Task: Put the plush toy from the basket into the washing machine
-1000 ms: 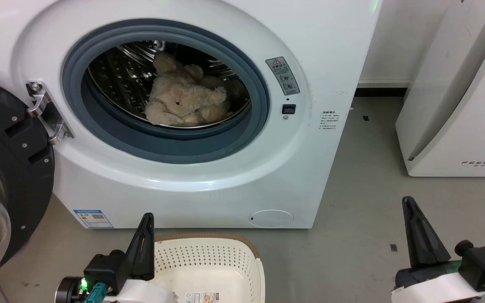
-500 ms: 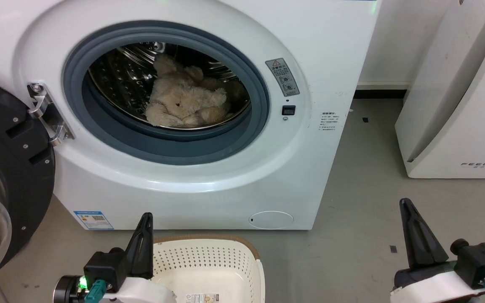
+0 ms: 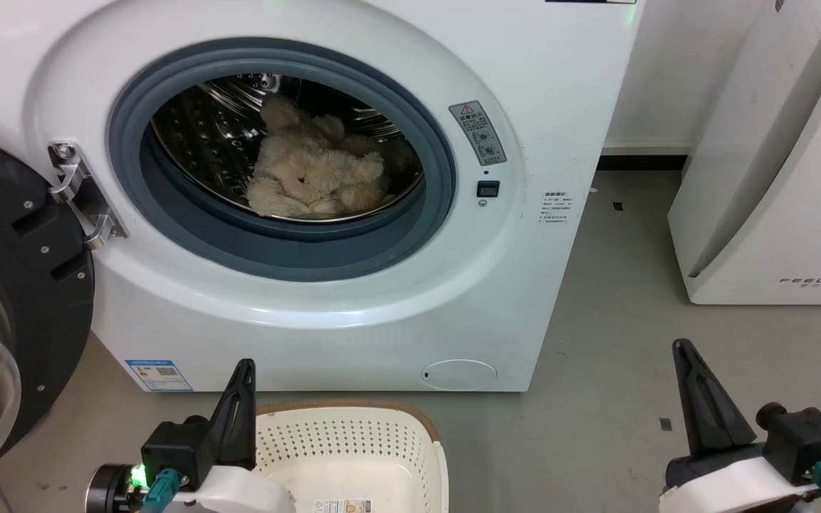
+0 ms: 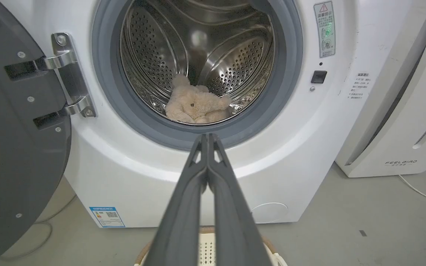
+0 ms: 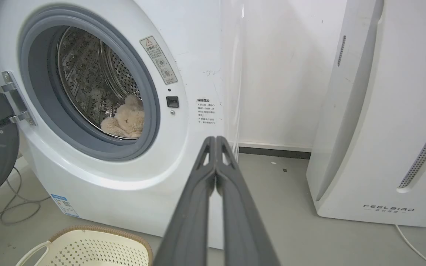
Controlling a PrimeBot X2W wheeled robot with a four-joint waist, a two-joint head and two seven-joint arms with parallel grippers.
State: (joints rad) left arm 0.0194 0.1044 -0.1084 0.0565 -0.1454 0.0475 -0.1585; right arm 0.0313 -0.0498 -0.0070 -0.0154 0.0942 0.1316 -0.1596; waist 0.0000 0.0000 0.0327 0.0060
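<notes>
Head view is looking down on the washer (image 3: 353, 335) with its door (image 3: 18, 285) swung open at the left; the toy (image 3: 314, 178) is lying inside the drum (image 3: 197, 135), at its lower front edge, just behind the grey seal (image 3: 289, 246), face turning outward; its long axis is running roughly across the drum's mouth, left to right.

Both grippers are hanging low, well apart from it; the toy is lying ahead of and above their tips. The left gripper (image 3: 244, 370) is standing nearer, below the seal by the left edge of the basket (image 3: 353, 411); the right gripper (image 3: 683, 350) is standing over floor (image 3: 610, 299) off the washer's right corner. Each pair of jaws is pressing tip to tip, gripping nothing.

The basket's bottom, as far as it is showing, is carrying a label (image 3: 343, 504) and no toy; so the placing is looking done, and no reach toward the toy is seeming needed; should the door need closing, the left arm is probably sitting handier, the hinge (image 3: 79, 192) being on that side.

Left wrist view is sighting straight along its fingers (image 4: 183, 214) at the toy and opening up the drum's depth behind it, which the head view is flattening; right wrist view is coming in from the side, the seal's right edge cutting off part of the toy.
</notes>
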